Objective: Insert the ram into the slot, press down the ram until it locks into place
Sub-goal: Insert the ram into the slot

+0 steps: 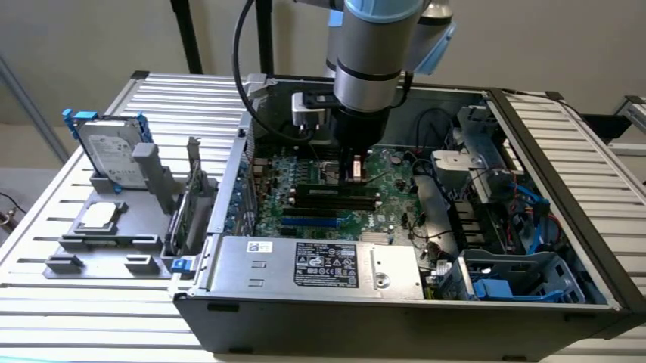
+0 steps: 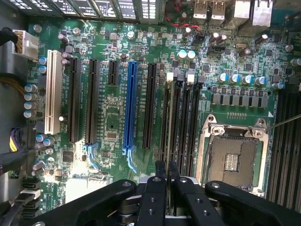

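Arm reaches down into the open computer case. Gripper fingers are pressed close together, only a thin gap between them. The ram stands on edge in the slot, the one of four parallel black slots farthest from the processor socket. The fingertips sit directly over the ram's top edge; I cannot tell whether they touch it.

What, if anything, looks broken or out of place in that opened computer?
Nothing looks broken or spilled. Two things may seem odd: the square metal-framed socket on the motherboard sits bare, with nothing mounted over it, and a hard drive stands upright in a grey holder on the table, outside the case.
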Robot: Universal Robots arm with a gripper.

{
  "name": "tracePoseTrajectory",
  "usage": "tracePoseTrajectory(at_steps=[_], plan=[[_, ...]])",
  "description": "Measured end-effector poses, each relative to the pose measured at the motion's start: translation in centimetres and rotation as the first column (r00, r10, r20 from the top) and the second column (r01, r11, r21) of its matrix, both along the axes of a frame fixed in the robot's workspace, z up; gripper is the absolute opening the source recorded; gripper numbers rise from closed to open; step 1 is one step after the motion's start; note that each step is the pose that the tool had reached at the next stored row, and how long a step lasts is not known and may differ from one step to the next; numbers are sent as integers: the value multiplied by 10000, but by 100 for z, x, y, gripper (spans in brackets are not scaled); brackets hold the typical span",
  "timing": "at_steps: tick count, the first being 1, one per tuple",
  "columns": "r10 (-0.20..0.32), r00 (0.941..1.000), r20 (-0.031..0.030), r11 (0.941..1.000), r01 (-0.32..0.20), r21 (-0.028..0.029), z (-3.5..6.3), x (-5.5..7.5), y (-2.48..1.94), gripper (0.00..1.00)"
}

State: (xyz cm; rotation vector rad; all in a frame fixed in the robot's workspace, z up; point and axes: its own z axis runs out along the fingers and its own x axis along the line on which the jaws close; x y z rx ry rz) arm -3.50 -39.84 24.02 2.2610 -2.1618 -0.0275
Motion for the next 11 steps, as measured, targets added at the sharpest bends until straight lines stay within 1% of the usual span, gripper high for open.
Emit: tracePoseTrajectory(at_steps=[5, 9, 11], plan=[[-56, 10000, 0, 10000, 56, -51, -22, -1, 22, 13], [-238, 9997, 0, 9997, 238, -69, -39, -2, 28, 13], [-298, 9996, 2, 9995, 298, -90, -47, -2, 28, 13]])
